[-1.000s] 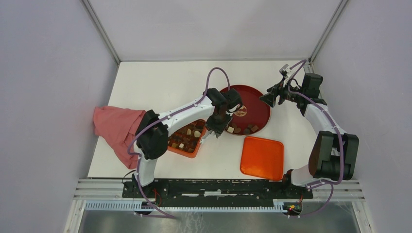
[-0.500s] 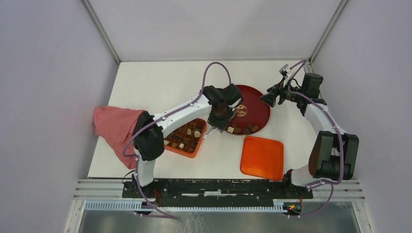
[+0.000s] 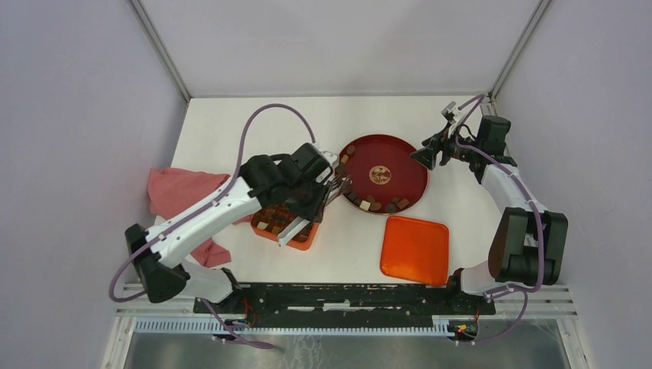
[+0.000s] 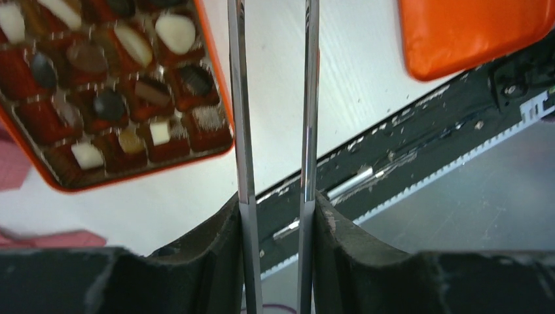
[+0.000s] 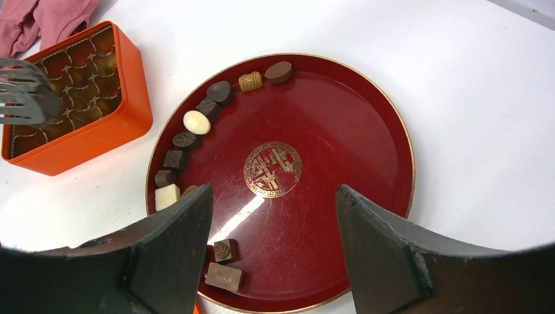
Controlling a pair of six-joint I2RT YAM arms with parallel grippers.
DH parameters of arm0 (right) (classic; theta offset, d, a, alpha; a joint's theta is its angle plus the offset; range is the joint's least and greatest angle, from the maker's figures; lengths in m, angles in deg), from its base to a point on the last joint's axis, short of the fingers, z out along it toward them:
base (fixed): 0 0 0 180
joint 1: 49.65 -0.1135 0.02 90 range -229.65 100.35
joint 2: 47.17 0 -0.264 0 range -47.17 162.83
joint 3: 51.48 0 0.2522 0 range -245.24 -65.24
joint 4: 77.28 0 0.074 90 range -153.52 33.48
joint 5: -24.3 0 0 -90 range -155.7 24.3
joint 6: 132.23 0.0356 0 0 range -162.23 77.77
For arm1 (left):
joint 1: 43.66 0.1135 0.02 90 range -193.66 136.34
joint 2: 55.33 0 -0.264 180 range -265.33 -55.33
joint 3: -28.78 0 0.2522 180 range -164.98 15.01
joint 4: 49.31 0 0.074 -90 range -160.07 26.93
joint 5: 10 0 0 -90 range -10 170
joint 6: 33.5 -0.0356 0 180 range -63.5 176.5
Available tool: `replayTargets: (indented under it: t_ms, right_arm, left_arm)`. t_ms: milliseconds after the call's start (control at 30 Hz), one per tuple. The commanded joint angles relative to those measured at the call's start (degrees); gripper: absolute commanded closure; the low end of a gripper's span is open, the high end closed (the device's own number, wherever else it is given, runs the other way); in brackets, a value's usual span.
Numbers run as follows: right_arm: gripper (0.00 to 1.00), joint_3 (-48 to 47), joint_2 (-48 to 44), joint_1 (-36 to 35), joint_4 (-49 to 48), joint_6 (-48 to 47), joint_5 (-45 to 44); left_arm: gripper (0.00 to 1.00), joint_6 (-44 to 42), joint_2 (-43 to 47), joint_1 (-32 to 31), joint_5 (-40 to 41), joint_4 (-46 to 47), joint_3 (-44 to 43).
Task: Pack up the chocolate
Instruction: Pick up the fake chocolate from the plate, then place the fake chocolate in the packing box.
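Note:
Several chocolates [image 5: 196,122] lie along the left and near rim of the round dark-red plate [image 5: 386,118]; they also show in the top view [image 3: 369,204]. More chocolates [image 4: 175,31] sit in compartments of the orange box [image 3: 300,244]. My left gripper [image 3: 317,197] is shut on metal tongs [image 4: 243,131] and holds them over the box's right side. The tong tips are out of the left wrist view; in the right wrist view [image 5: 23,98] they end over the box with something dark at the tip. My right gripper [image 3: 427,156] is open and empty above the plate's far-right rim.
The orange lid [image 3: 415,250] lies near the front, right of the box, and shows in the left wrist view [image 4: 471,33]. A pink cloth [image 3: 181,196] lies left of the box. The black base rail [image 3: 346,296] runs along the near edge.
My left arm has swung from the plate's near-left rim back and left, carrying the tongs over the orange box. The right arm has not moved.

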Motion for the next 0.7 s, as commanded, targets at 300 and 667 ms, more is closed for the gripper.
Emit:
replayTargets:
  t_ms: [300,667]
  right_arm:
    - [0.26,0.4,-1.1,-0.7,-2.4,-0.4,1.1]
    - [0.25,0.4,-1.3,-0.8,-2.4,-0.3,1.1]
  left_arm:
    - [0.98,12.9,17.3,0.0,0.7,-16.3,13.8]
    - [0.97,12.2,15.5,0.0,0.4,-16.1,16.5]
